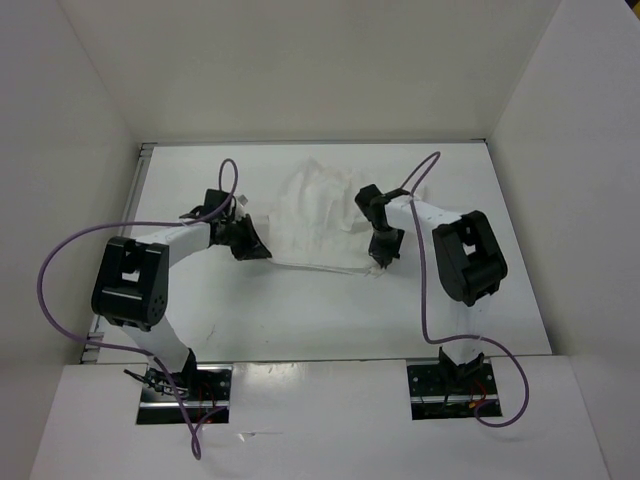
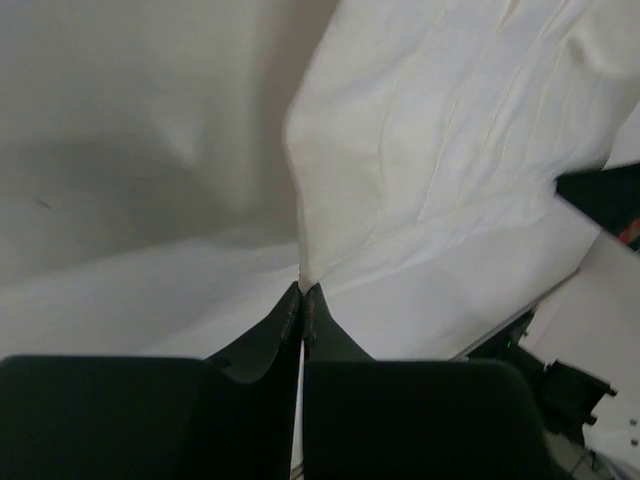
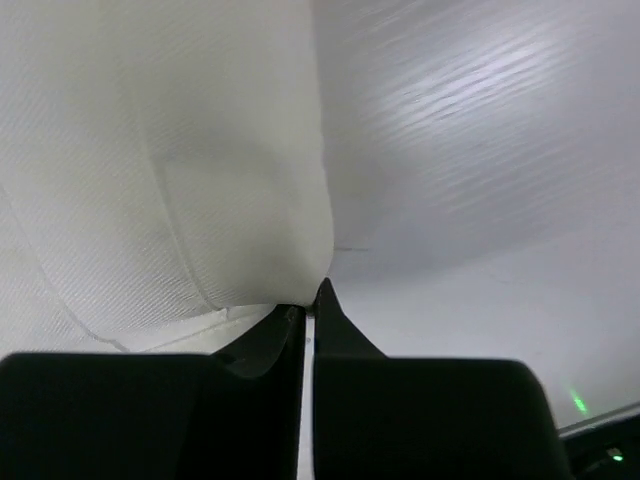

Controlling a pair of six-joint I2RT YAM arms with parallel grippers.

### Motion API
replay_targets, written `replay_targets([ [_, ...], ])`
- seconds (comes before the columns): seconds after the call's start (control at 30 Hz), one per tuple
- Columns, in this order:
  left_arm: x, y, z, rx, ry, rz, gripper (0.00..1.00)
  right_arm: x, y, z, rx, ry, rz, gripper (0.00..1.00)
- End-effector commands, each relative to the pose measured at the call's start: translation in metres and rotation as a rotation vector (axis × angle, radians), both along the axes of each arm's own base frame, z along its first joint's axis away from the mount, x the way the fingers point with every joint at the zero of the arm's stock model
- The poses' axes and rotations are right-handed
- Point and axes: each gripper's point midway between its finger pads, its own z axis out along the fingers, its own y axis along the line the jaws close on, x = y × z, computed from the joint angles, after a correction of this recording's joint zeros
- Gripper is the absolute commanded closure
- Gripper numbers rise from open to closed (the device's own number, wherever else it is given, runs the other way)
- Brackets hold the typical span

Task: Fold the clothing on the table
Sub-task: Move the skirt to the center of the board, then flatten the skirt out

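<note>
The clothing (image 1: pixel 315 208) is a wrinkled white garment lying bunched on the far middle of the table (image 1: pixel 300 320). Its near hem is pulled taut in a line between my two grippers. My left gripper (image 1: pixel 260 252) holds the hem's left end; in the left wrist view its jaws (image 2: pixel 302 291) are shut on a pinch of the clothing (image 2: pixel 450 150), which rises from the tips. My right gripper (image 1: pixel 380 262) holds the right end; its jaws (image 3: pixel 312 298) are shut on a fold of the clothing (image 3: pixel 200 180), with bare table (image 3: pixel 480 150) to the right.
White walls enclose the table on the left, right and far sides, with a metal edge strip (image 1: pixel 310 142) at the far end. Purple cables (image 1: pixel 60 270) loop beside each arm. The arm bases (image 1: pixel 185 390) sit at the near edge.
</note>
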Motion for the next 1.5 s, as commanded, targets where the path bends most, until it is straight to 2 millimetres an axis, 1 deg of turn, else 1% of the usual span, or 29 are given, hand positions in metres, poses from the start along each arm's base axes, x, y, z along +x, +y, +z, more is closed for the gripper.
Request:
replay_targets([
  [0.0, -0.033, -0.010, -0.005, 0.005, 0.063, -0.046, 1.00, -0.012, -0.073, 0.021, -0.368, 0.025, 0.002, 1.00],
  [0.03, -0.045, -0.018, -0.008, -0.025, 0.090, -0.072, 1.00, -0.011, -0.075, 0.022, -0.383, 0.018, 0.003, 0.99],
  [0.07, -0.053, -0.026, -0.011, -0.022, 0.101, -0.099, 1.00, -0.011, -0.076, 0.019, -0.387, 0.026, 0.004, 0.89],
  [0.1, -0.053, -0.032, -0.017, -0.039, 0.110, -0.112, 1.00, -0.013, -0.073, 0.018, -0.368, 0.035, 0.003, 0.86],
  [0.13, -0.059, -0.036, -0.022, -0.045, 0.127, -0.126, 1.00, -0.011, -0.069, 0.019, -0.345, 0.025, 0.000, 0.81],
  [0.17, -0.062, -0.039, -0.024, -0.066, 0.152, -0.130, 1.00, -0.011, -0.063, 0.021, -0.302, 0.005, -0.006, 0.68],
  [0.2, -0.064, -0.043, -0.031, -0.064, 0.162, -0.145, 1.00, -0.009, -0.058, 0.025, -0.266, -0.013, 0.003, 0.63],
  [0.27, -0.067, -0.053, -0.032, -0.071, 0.165, -0.176, 1.00, -0.011, -0.047, 0.030, -0.186, -0.036, -0.002, 0.54],
  [0.3, -0.064, -0.054, -0.031, -0.076, 0.160, -0.169, 1.00, -0.013, -0.043, 0.030, -0.156, -0.039, -0.002, 0.54],
  [0.33, -0.066, -0.056, -0.031, -0.075, 0.161, -0.178, 1.00, -0.019, -0.040, 0.026, -0.115, -0.015, -0.010, 0.53],
  [0.37, -0.063, -0.057, -0.029, -0.077, 0.152, -0.178, 1.00, -0.019, -0.037, 0.026, -0.091, -0.025, -0.011, 0.52],
  [0.47, -0.064, -0.060, -0.023, -0.083, 0.138, -0.182, 1.00, -0.034, -0.037, 0.013, -0.071, 0.009, -0.018, 0.52],
  [0.5, -0.063, -0.059, -0.023, -0.075, 0.136, -0.177, 1.00, -0.034, -0.036, 0.009, -0.059, 0.006, -0.018, 0.52],
  [0.53, -0.063, -0.059, -0.023, -0.075, 0.136, -0.177, 1.00, -0.040, -0.036, 0.004, -0.049, 0.016, -0.018, 0.52],
  [0.57, -0.065, -0.059, -0.023, -0.075, 0.136, -0.177, 1.00, -0.042, -0.033, 0.001, -0.033, 0.018, -0.017, 0.52],
  [0.7, -0.067, -0.057, -0.024, -0.067, 0.136, -0.173, 1.00, -0.042, -0.041, -0.017, -0.024, 0.023, -0.049, 0.52],
  [0.77, -0.066, -0.057, -0.021, -0.069, 0.127, -0.173, 1.00, -0.036, -0.042, -0.017, -0.016, 0.005, -0.070, 0.52],
  [0.83, -0.066, -0.057, -0.018, -0.071, 0.118, -0.174, 1.00, -0.035, -0.048, -0.020, -0.031, 0.010, -0.085, 0.52],
  [0.9, -0.067, -0.056, -0.020, -0.061, 0.126, -0.168, 1.00, -0.024, -0.050, -0.008, -0.030, -0.032, -0.095, 0.53],
  [0.93, -0.067, -0.056, -0.020, -0.061, 0.126, -0.168, 1.00, -0.020, -0.048, 0.006, -0.014, -0.069, -0.096, 0.53],
  [0.97, -0.067, -0.056, -0.020, -0.061, 0.126, -0.168, 1.00, -0.016, -0.050, 0.016, -0.006, -0.090, -0.097, 0.53],
  [1.0, -0.066, -0.056, -0.017, -0.063, 0.117, -0.169, 1.00, -0.009, -0.047, 0.026, 0.025, -0.119, -0.105, 0.53],
  [1.03, -0.066, -0.056, -0.017, -0.063, 0.117, -0.169, 1.00, -0.008, -0.045, 0.039, 0.057, -0.141, -0.098, 0.53],
  [1.07, -0.066, -0.056, -0.017, -0.063, 0.117, -0.169, 1.00, -0.002, -0.049, 0.049, 0.072, -0.161, -0.109, 0.53],
  [1.2, -0.068, -0.055, -0.018, -0.061, 0.126, -0.168, 1.00, 0.009, -0.056, 0.071, 0.126, -0.220, -0.129, 0.53],
  [1.27, -0.068, -0.055, -0.018, -0.061, 0.126, -0.168, 1.00, 0.014, -0.058, 0.069, 0.142, -0.225, -0.134, 0.53],
  [1.33, -0.068, -0.055, -0.018, -0.061, 0.126, -0.168, 1.00, 0.015, -0.063, 0.059, 0.147, -0.206, -0.144, 0.55],
  [1.43, -0.068, -0.055, -0.018, -0.061, 0.126, -0.168, 1.00, 0.013, -0.060, 0.043, 0.174, -0.169, -0.137, 0.55],
  [1.47, -0.068, -0.055, -0.018, -0.061, 0.126, -0.168, 1.00, 0.014, -0.057, 0.044, 0.189, -0.173, -0.125, 0.55],
])
